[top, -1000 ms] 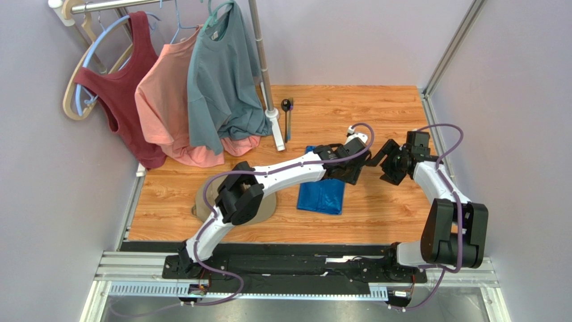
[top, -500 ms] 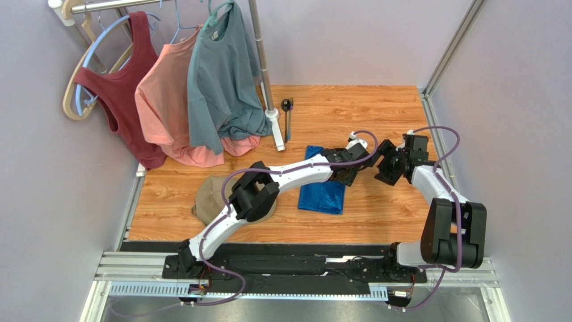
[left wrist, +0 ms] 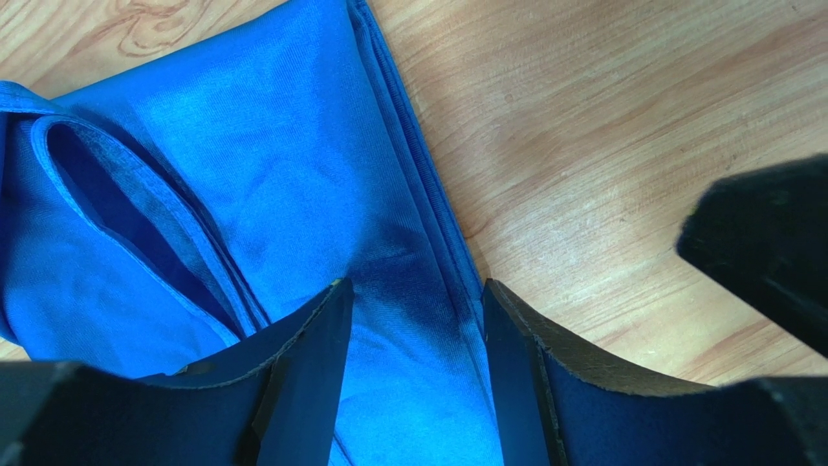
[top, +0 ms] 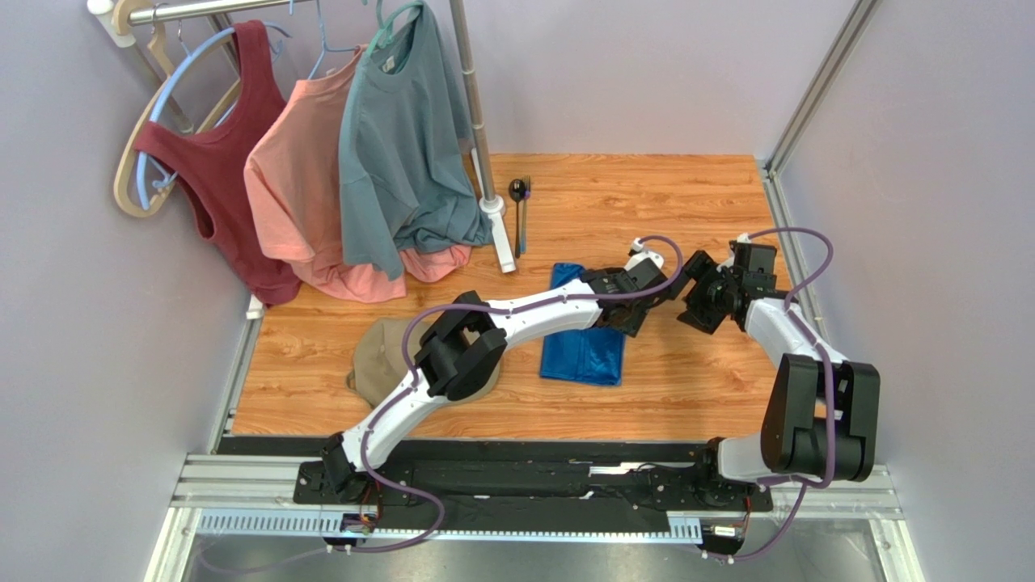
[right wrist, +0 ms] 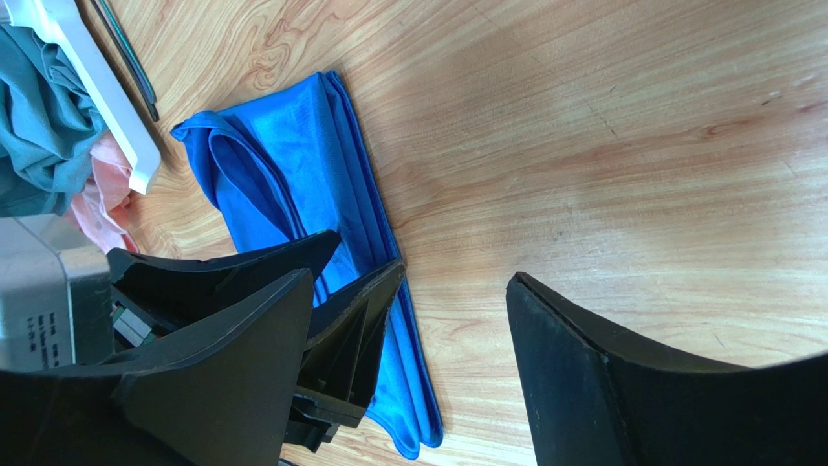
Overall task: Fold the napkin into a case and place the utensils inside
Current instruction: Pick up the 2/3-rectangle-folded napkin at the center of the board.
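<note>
The blue napkin (top: 581, 352) lies folded into an oblong on the wooden table, stacked layers along its right edge (left wrist: 408, 155). My left gripper (top: 634, 311) hovers low over that right edge, open, one finger (left wrist: 316, 374) above the cloth and the other finger (left wrist: 520, 374) at the hem; the cloth lies flat between them (left wrist: 413, 301). My right gripper (top: 701, 298) is just right of it, wide open (right wrist: 413, 277) over bare wood beside the napkin (right wrist: 292, 146). The utensils (top: 520, 209), a dark spoon and a fork, lie side by side at the back; both handles show.
A clothes rack's pole and white foot (top: 501, 237) stand at the back left, with a red top, a pink shirt and a grey-teal T-shirt (top: 401, 133) hanging. A tan cap (top: 374, 358) sits under my left arm's elbow. Metal rails edge the table.
My left arm has come down lower over the napkin's edge and its jaws have widened slightly. My right gripper has shifted left toward it and opened wider.
</note>
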You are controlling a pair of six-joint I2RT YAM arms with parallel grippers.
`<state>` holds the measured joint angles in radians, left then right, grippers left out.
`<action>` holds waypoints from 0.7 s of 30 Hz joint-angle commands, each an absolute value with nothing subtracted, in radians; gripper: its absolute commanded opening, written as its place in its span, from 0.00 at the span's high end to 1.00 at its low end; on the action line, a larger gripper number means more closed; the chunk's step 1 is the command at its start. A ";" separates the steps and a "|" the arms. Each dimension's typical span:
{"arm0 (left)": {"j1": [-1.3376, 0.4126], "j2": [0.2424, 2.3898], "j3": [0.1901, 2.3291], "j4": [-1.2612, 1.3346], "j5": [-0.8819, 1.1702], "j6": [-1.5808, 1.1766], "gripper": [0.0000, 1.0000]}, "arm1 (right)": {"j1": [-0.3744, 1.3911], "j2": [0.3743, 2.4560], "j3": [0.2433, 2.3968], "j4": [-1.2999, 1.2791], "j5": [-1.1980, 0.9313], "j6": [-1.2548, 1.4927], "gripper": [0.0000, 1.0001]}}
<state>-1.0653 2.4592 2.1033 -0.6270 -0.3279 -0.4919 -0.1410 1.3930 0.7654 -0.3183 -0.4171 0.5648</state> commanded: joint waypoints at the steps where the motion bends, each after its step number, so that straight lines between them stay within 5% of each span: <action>1: -1.069 2.450 2.057 -0.609 -0.264 -0.480 0.42 | -0.141 1.419 0.756 -0.252 -0.475 0.572 0.23; 12: -1.046 2.419 2.025 -0.580 -0.175 -0.500 0.85 | -0.140 1.508 0.775 -0.230 -0.511 0.583 0.27; 21: -0.994 2.290 1.865 -0.493 -0.020 -0.575 1.00 | -0.097 1.580 0.764 -0.025 -0.575 0.644 0.33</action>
<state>-1.0111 2.3569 1.9232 -0.4976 -0.1200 -0.5285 -0.1299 1.5555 0.7650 -0.1833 -0.5301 0.6006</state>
